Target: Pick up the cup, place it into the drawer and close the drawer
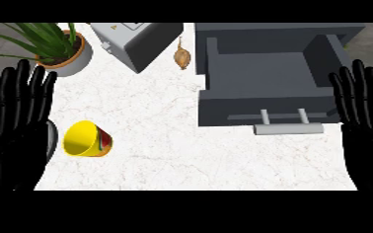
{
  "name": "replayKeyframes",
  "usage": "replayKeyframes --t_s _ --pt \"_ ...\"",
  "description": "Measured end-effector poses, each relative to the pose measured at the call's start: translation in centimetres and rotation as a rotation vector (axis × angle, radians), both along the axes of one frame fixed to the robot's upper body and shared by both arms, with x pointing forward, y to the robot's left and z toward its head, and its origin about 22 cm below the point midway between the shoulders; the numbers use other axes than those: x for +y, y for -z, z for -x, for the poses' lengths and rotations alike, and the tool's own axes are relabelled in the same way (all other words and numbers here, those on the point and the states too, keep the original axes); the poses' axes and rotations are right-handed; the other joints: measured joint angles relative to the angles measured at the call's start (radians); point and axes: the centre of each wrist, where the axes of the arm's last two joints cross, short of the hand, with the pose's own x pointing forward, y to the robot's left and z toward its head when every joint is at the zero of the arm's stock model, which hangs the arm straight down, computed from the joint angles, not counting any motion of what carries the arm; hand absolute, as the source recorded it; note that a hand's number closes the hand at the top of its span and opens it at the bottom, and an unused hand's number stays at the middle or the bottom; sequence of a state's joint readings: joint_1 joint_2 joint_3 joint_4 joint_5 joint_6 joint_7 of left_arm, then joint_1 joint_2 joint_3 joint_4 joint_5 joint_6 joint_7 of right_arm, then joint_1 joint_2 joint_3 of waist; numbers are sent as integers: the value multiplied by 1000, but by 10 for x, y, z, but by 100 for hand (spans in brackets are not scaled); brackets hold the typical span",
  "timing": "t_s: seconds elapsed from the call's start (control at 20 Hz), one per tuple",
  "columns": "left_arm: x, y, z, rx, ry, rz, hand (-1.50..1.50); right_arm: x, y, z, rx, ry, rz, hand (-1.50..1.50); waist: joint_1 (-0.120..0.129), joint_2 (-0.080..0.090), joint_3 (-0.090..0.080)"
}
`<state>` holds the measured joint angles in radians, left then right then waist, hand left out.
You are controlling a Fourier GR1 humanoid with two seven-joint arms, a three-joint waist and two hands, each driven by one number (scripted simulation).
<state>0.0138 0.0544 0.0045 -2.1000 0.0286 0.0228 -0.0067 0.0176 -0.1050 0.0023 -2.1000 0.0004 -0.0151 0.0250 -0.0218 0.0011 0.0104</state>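
A yellow cup [86, 139] stands upright on the white counter at the lower left, its mouth facing up and a red and green pattern on its outside. The dark grey drawer [266, 81] stands pulled open at the upper right, nothing inside it, with a light grey handle [288, 128] at its front. My left hand [25, 123] rests open at the left edge, fingers up, just left of the cup. My right hand [354, 103] rests open at the right edge, beside the drawer's right wall.
A potted plant [55, 47] stands at the back left. A grey toaster-like box [138, 42] sits at the back middle. A small brown onion-like object [182, 57] lies between that box and the drawer.
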Motion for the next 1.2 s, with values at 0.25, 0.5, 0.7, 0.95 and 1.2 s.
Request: replayKeyframes --t_s 0.25,0.5,0.7,0.95,1.2 --pt "21 -2 7 -15 39 -36 -150 7 -10 2 -3 -24 -12 -150 17 -1 -7" --pt "29 8 8 58 90 64 -150 15 -4 -4 37 -120 -56 -150 23 -1 -10" --pt "32 10 3 88 104 102 -150 11 -1 -9 57 -147 -68 -150 23 -1 -10" --pt "33 12 2 98 120 120 -150 10 -1 -11 64 -157 -64 -150 22 -1 -10" --pt "30 14 -2 108 115 129 -150 11 -5 -9 63 -162 -69 -150 22 -2 -10"
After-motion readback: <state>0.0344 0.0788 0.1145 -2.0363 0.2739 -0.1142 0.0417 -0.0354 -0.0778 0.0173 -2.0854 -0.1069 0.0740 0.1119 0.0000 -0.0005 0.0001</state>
